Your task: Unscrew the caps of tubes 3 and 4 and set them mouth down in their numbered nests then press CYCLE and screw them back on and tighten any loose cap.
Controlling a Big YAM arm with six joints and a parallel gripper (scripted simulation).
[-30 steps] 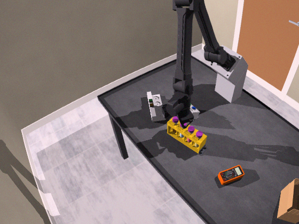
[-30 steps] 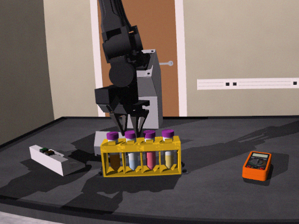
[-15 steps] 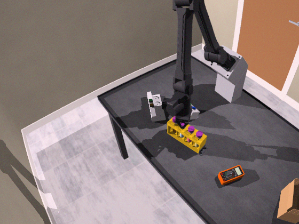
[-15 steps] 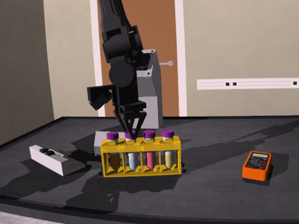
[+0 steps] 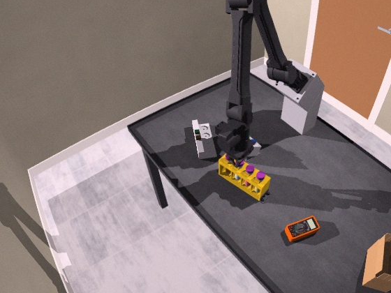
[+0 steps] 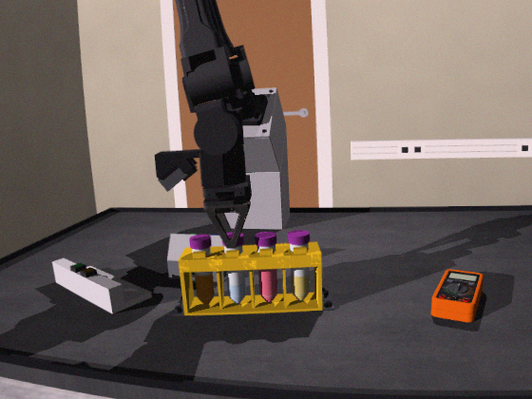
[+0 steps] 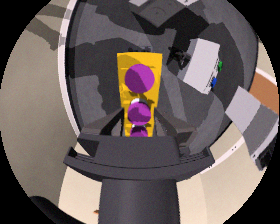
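Note:
My gripper (image 5: 237, 164) (image 6: 232, 244) (image 7: 139, 110) is open and points down, its fingertips on either side of tube 3's purple cap (image 7: 139, 115) with nothing clamped. The yellow decapping station (image 5: 245, 180) (image 6: 252, 262) (image 7: 122, 60) holds four tubes, each with a purple cap on top. Tube 4's cap (image 6: 199, 242) (image 7: 139, 78) is beside the gripper. Tube 2's cap (image 5: 249, 169) (image 6: 265, 239) and tube 1's cap (image 5: 260, 176) (image 6: 298, 237) are on the other side. The cap tray (image 5: 200, 150) (image 6: 85, 288) shows two empty nests; other nests are unclear. Its green lamp (image 5: 197, 131) and amber lamp (image 5: 198, 137) look dark.
The key housing (image 6: 178, 251) (image 7: 202, 62), with blue key (image 7: 214, 82) and green key (image 7: 220, 66), is between the station and the arm's base. An orange multimeter (image 5: 301, 229) (image 6: 457, 296) lies beyond tube 1's end. An open cardboard box (image 5: 375, 259) is farther off.

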